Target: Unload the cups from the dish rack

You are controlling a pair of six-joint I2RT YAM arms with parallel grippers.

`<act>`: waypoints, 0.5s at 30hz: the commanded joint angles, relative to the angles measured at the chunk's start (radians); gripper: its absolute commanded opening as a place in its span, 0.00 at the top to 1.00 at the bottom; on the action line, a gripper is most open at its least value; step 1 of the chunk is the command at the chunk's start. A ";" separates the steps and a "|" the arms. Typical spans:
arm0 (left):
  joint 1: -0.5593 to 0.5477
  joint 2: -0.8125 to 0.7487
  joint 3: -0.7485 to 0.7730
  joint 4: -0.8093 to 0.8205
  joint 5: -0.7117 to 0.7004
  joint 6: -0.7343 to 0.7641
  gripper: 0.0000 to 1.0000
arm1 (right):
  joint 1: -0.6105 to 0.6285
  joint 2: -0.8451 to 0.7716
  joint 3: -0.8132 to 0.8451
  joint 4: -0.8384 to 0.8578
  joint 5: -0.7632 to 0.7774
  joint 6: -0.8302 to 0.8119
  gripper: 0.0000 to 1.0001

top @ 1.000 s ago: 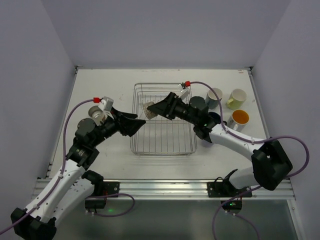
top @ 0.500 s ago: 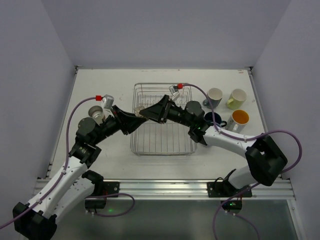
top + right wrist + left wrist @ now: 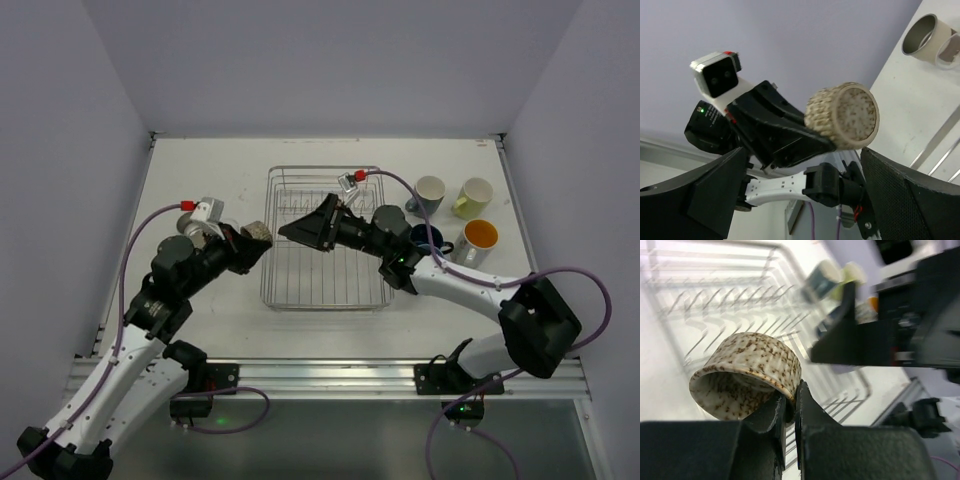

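speckled cup [image 3: 747, 372]: beige, brown flecks
dish rack [image 3: 330, 290]: silver wire
mug A [image 3: 429, 192]: grey-teal, white inside
mug B [image 3: 473, 196]: yellow-green
mug C [image 3: 480, 237]: grey, orange inside
mug D [image 3: 426, 238]: dk blue
table [image 3: 200, 165]: off-white

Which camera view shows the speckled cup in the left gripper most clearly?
The left wrist view: the speckled cup is large and close, its wall pinched by the left gripper. The right wrist view shows only its underside and ribbed side, from farther away. The top view shows it small, just left of the dish rack.
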 commanded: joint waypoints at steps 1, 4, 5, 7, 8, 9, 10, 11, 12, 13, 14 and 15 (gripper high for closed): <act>0.004 -0.022 0.086 -0.347 -0.262 0.099 1.00 | 0.005 -0.088 -0.016 -0.087 0.044 -0.109 0.01; 0.004 0.007 0.132 -0.535 -0.398 0.087 1.00 | 0.005 -0.143 -0.043 -0.175 0.087 -0.170 0.01; 0.004 0.008 0.137 -0.579 -0.425 0.073 1.00 | 0.003 -0.176 -0.046 -0.199 0.098 -0.186 0.01; 0.004 0.012 0.134 -0.590 -0.480 0.062 1.00 | 0.003 -0.215 -0.049 -0.279 0.131 -0.238 0.01; 0.004 0.021 0.134 -0.607 -0.497 0.047 1.00 | 0.005 -0.259 -0.047 -0.311 0.147 -0.278 0.01; 0.004 0.048 0.130 -0.615 -0.524 0.038 1.00 | 0.003 -0.284 -0.049 -0.369 0.162 -0.296 0.01; 0.004 0.067 0.127 -0.618 -0.537 0.032 1.00 | 0.005 -0.308 -0.047 -0.396 0.196 -0.316 0.01; 0.005 0.087 0.120 -0.621 -0.542 0.015 1.00 | 0.003 -0.336 -0.047 -0.425 0.211 -0.353 0.01; 0.005 0.135 0.111 -0.616 -0.543 0.010 1.00 | 0.005 -0.388 -0.044 -0.477 0.225 -0.371 0.01; 0.005 0.163 0.107 -0.601 -0.542 -0.002 1.00 | 0.003 -0.416 -0.044 -0.497 0.248 -0.388 0.01; 0.005 0.191 0.107 -0.595 -0.539 -0.004 1.00 | 0.005 -0.439 -0.044 -0.520 0.259 -0.411 0.01; 0.007 0.253 0.113 -0.595 -0.555 -0.002 1.00 | 0.005 -0.488 -0.046 -0.557 0.268 -0.424 0.01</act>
